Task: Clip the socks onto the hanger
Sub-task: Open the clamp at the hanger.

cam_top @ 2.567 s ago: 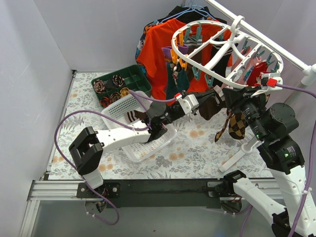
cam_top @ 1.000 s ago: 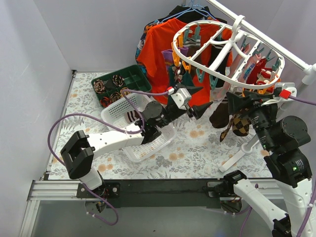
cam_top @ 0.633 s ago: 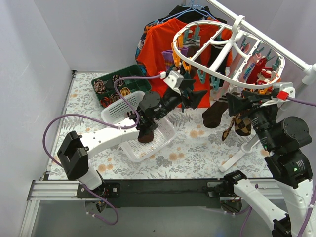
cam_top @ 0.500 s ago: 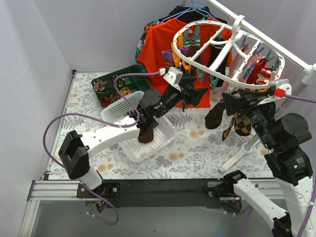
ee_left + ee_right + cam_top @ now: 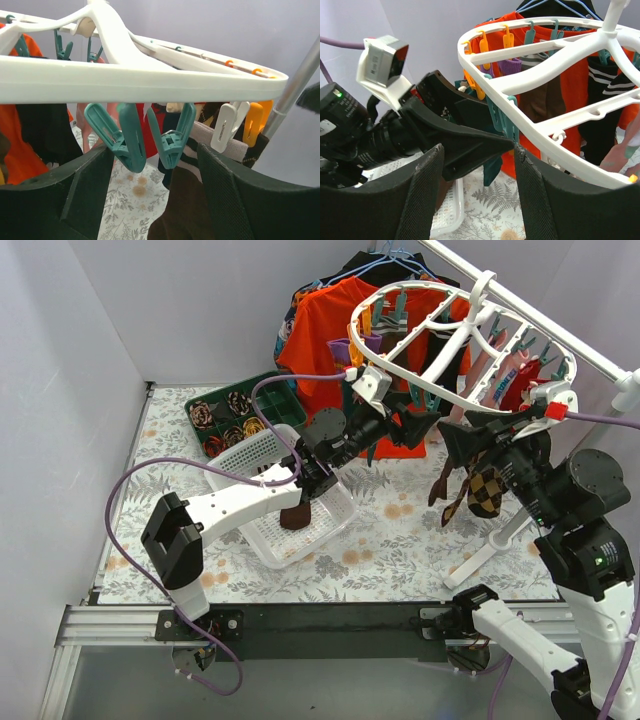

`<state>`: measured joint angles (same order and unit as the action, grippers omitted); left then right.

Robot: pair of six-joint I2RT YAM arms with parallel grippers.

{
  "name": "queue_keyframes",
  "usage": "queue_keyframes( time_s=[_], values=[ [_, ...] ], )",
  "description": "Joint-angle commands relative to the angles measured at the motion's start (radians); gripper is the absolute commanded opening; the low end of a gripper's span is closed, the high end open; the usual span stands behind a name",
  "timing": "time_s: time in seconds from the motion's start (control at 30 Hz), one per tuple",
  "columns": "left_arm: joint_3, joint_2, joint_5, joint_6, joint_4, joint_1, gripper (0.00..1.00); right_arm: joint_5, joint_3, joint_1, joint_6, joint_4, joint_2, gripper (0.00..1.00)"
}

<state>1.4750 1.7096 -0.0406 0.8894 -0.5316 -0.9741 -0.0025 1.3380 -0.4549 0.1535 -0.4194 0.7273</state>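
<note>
Left tool [image 5: 156, 150] straddles teal clips [image 5: 131, 145] under the hanger [image 5: 150, 80], jaws spread.

Top view light: bright, even and diffuse, with no hard glare.
Top view shadows: soft, faint patches on the table [image 5: 400, 550]; the strip below the rail [image 5: 300, 625] is a dimmer grey.
Top view focus: sharp throughout; the walls [image 5: 100, 370] lean outward toward the edges, a mild wide-angle effect.
Left wrist light: the hanger [image 5: 150, 80] rim is very bright, near washed out, and greyer along its lower edge.
Left wrist focus: clips [image 5: 130, 140] are crisp; the left tool [image 5: 155, 150] is dark and soft at the bottom edge; the pole [image 5: 295, 95] is blurred.
Right wrist light: even; the shirt [image 5: 577, 80] is a strongly saturated orange.
Right wrist focus: the right tool [image 5: 477, 147] is nearly black with little surface detail; there is a pinkish blur in the lower right corner.
</note>
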Motion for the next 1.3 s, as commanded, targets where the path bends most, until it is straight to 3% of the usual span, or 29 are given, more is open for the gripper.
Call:
queue_keyframes(
  time_s=[0.0, 0.1, 0.23, 0.37, 0.9, 1.27],
  values=[
    [0.035, 0.001, -0.034, -0.021, -0.022, 0.006, 0.63, -0.001, 0.067, -0.008, 0.014, -0.018, 0.038, 0.62],
    [0.015, -0.004, -0.062, -0.035, -0.053, 0.006, 0.59, 0.033, 0.075, -0.007, 0.027, -0.027, 0.052, 0.59],
    [-0.024, -0.024, -0.073, -0.059, -0.099, 0.006, 0.45, 0.056, 0.078, -0.008, 0.040, -0.032, 0.066, 0.53],
    [-0.030, -0.031, -0.082, -0.070, -0.113, 0.005, 0.43, 0.052, 0.081, -0.008, 0.050, -0.036, 0.090, 0.48],
    [-0.064, -0.044, -0.048, -0.156, -0.130, -0.044, 0.43, 0.286, 0.040, -0.008, 0.106, -0.025, 0.096, 0.43],
    [-0.056, -0.036, -0.033, -0.221, -0.120, -0.080, 0.43, 0.341, -0.026, -0.008, 0.106, 0.048, 0.098, 0.39]
  ],
)
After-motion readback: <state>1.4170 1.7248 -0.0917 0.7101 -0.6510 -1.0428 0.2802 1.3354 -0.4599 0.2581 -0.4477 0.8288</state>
